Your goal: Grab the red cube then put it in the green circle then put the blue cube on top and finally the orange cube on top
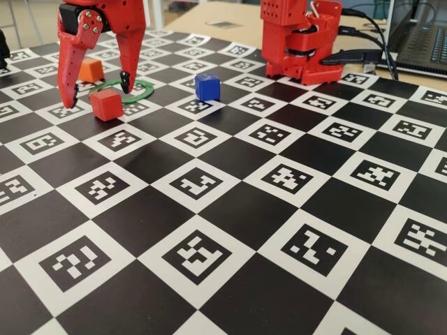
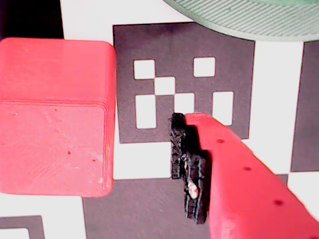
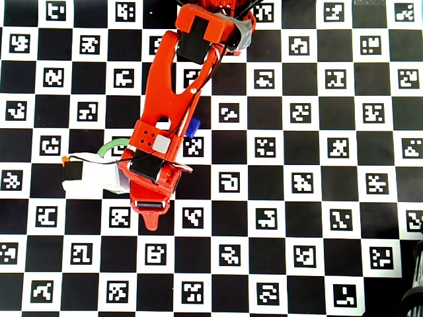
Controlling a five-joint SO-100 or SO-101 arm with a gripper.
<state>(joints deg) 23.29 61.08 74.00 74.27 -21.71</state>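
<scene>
The red cube (image 1: 106, 105) sits on the checkered mat just in front of the green circle (image 1: 140, 91), outside it. My gripper (image 1: 99, 97) is open, points down, and its fingertips hang close over the mat on either side of the cube, empty. In the wrist view the red cube (image 2: 55, 114) fills the left, with a gap to one finger (image 2: 239, 179) at lower right, and the ring's edge (image 2: 249, 20) at the top. The orange cube (image 1: 91, 70) lies behind the ring. The blue cube (image 1: 207, 87) stands to the right. In the overhead view the arm hides the red cube.
The arm's red base (image 1: 300, 42) stands at the back of the mat, with cables and a laptop (image 1: 422, 42) to its right. In the overhead view the arm (image 3: 172, 99) stretches from the top centre down to the left, over part of the ring (image 3: 109, 146).
</scene>
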